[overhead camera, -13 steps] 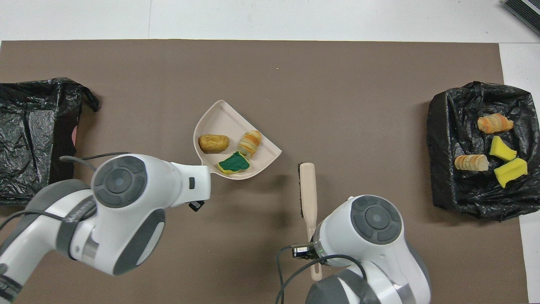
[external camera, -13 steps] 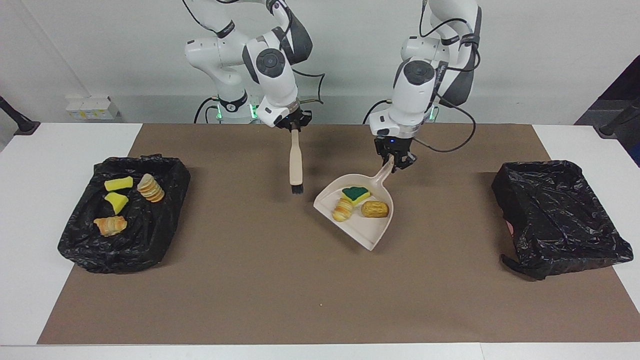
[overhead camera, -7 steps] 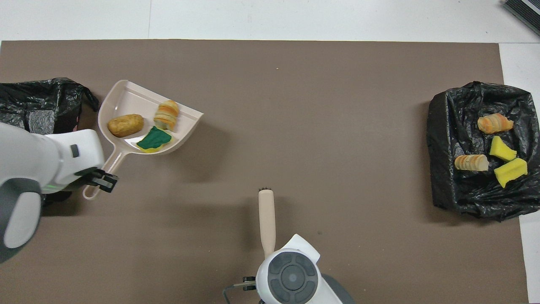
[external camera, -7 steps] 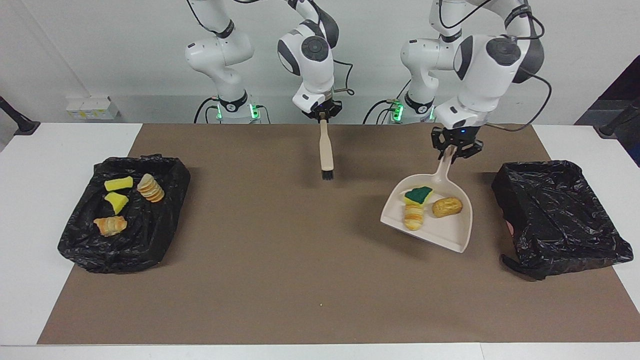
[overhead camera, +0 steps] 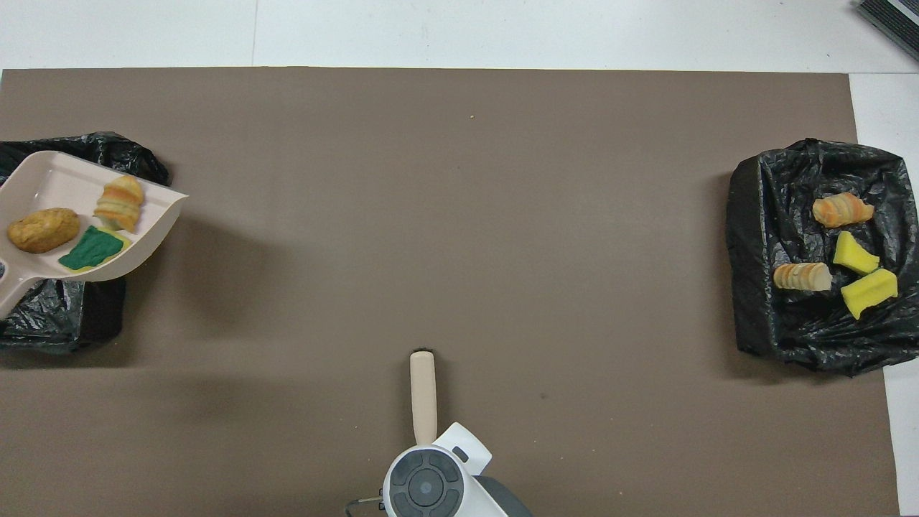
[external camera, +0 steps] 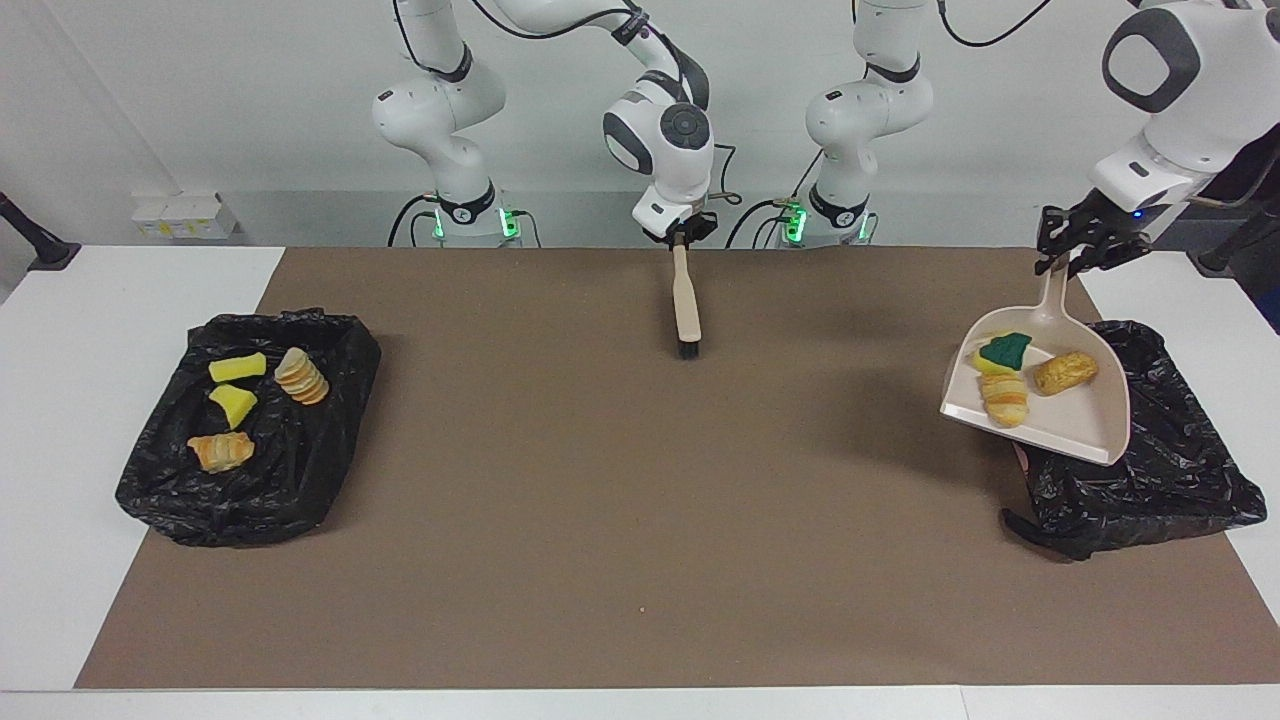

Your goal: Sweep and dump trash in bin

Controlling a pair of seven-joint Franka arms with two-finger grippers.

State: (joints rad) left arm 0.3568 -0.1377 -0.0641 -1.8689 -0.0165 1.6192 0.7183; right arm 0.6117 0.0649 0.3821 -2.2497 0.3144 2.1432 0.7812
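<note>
Dustpan (external camera: 1060, 415) of trash (external camera: 1003, 398) over bin (external camera: 1150, 480)

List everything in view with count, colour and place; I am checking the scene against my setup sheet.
Bin: one, black-lined, at the right arm's end of the table.
Trash in that bin: four bits, two yellow wedges, two tan-orange rolls.
Second bin: one, black-lined, at the left arm's end.
Dustpan: one, beige, held up over the second bin.
Trash in the dustpan: three bits, a green-topped yellow sponge, a striped roll, a brown roll.
Brush: one, beige handle, black bristles, hanging over the mat.
Mat: one, brown, on the white table.
Left tool: shut on the dustpan's handle.
Right tool: shut on the brush.
</note>
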